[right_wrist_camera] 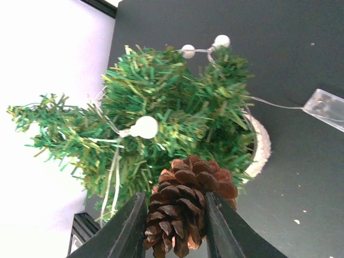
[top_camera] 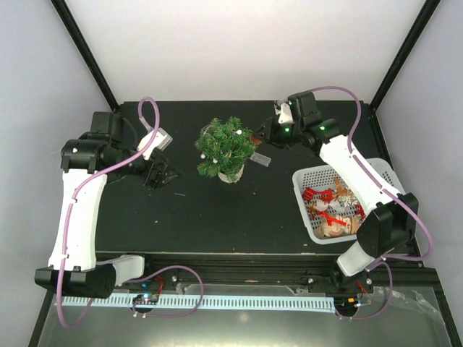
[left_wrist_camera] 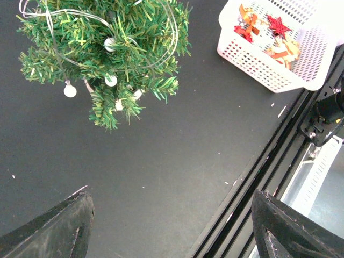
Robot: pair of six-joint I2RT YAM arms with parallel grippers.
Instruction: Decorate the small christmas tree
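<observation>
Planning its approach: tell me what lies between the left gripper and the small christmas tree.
Only bare table between left gripper and small christmas tree; the left wrist view shows it.

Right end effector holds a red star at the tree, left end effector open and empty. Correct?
Wrong item: the right end effector grips a pine cone, seen in the right wrist view. The rest stands: it is at the tree, and the left end effector is open and empty.
</observation>
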